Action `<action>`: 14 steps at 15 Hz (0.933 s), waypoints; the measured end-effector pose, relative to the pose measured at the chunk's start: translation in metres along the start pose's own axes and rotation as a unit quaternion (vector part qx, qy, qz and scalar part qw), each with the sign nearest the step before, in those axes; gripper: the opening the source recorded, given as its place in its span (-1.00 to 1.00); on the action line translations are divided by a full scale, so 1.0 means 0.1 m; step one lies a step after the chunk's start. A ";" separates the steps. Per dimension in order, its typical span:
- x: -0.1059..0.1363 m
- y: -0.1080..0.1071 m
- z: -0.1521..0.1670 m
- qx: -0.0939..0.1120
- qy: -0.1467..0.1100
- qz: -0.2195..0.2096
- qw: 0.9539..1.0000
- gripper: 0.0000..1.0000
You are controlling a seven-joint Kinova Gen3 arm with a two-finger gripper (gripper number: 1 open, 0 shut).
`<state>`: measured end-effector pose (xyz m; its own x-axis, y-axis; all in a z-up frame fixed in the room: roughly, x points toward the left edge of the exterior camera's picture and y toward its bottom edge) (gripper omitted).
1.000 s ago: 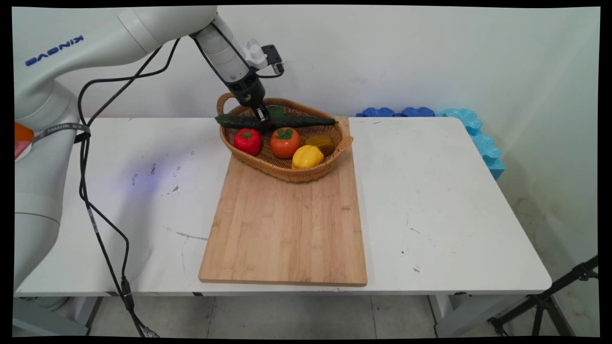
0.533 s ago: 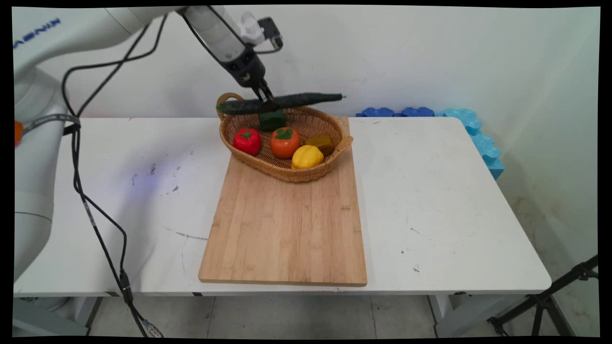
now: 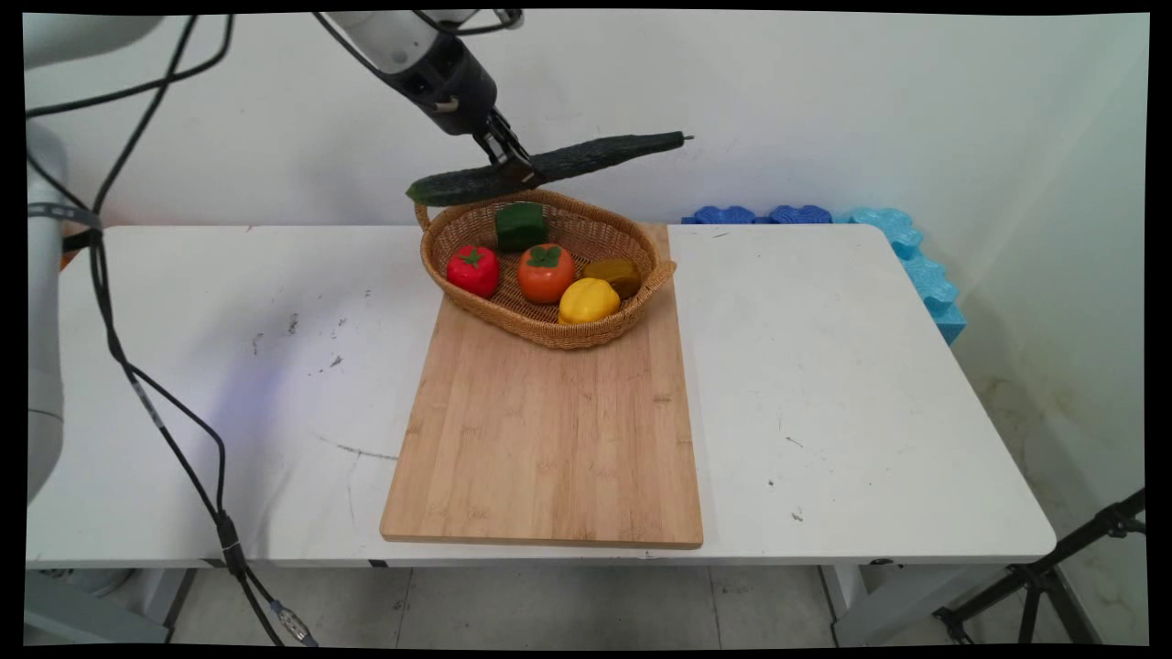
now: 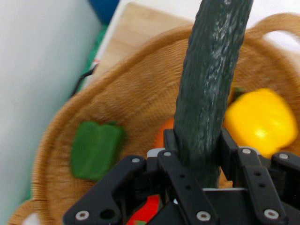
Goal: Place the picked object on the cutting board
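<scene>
I see my jaws [image 3: 515,167] clamped on the cucumber [image 3: 586,156], above the wicker basket [image 3: 549,331] holding green pepper [image 3: 520,225], tomato [image 3: 546,272], yellow pepper [image 3: 588,299]

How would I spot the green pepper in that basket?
Find the wicker basket at the far end of the wooden cutting board. The green pepper sits at its back, behind the orange persimmon: blocky, and the only green thing inside.
</scene>
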<state>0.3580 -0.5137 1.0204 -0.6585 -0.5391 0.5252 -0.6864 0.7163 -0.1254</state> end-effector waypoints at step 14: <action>-0.65 1.41 -0.28 -0.099 0.004 -0.019 0.995 -1.00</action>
<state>0.3121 -0.3655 0.9920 -0.6302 -0.5650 0.5326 -0.6360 0.7691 0.0632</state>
